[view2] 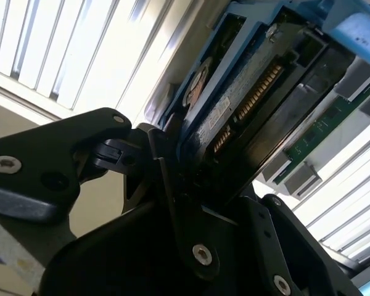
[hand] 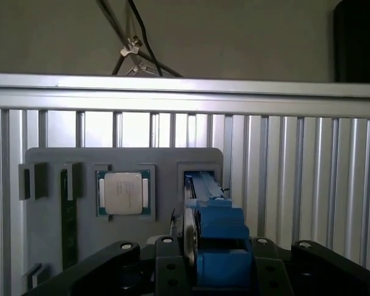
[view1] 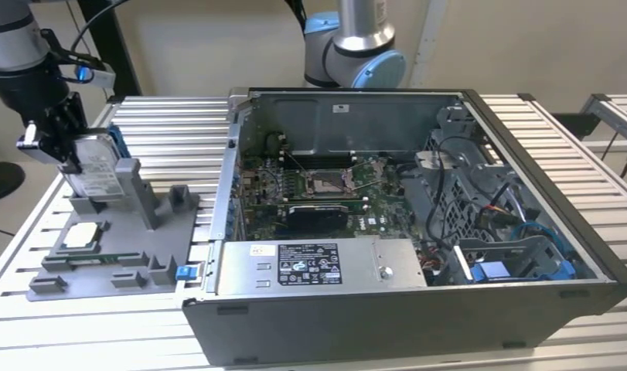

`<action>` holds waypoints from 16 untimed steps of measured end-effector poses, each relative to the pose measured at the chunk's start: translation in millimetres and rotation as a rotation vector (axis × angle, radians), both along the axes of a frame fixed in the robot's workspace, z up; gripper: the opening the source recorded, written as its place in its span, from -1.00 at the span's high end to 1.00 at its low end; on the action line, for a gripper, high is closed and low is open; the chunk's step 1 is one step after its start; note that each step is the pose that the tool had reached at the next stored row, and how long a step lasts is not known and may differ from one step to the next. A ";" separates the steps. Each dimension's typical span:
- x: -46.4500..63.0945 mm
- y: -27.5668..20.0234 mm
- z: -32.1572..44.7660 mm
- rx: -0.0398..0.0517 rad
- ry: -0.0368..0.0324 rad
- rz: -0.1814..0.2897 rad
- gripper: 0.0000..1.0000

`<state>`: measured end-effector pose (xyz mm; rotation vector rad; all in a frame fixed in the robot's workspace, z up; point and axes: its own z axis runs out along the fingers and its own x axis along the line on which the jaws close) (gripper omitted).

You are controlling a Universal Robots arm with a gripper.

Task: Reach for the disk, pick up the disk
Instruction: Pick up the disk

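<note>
Markings check: no legible text.
Printed labels sit on the power supply inside the computer case and on the disk; no print on either label can be read.

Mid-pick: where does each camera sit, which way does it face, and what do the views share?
Exterior view: off the arm, looking down at the open computer case and grey fixture; the arm and gripper, shut on the disk, show at the exterior view's left.
First wrist view: on the wrist, looking past the fingers along the disk to the fixture and chip.
Second wrist view: on the wrist, close against the disk's connector edge, fingers alongside.
Shared: all show the gripper on the disk.
</note>
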<state>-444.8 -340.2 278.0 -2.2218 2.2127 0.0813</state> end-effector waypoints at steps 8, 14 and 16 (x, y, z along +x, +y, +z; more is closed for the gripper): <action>0.0 0.0 10.0 0.0000 0.0000 0.000 1.00; 0.0 0.0 17.1 0.0002 -0.0001 0.000 1.00; 0.0 0.0 18.6 0.0002 -0.0001 0.000 1.00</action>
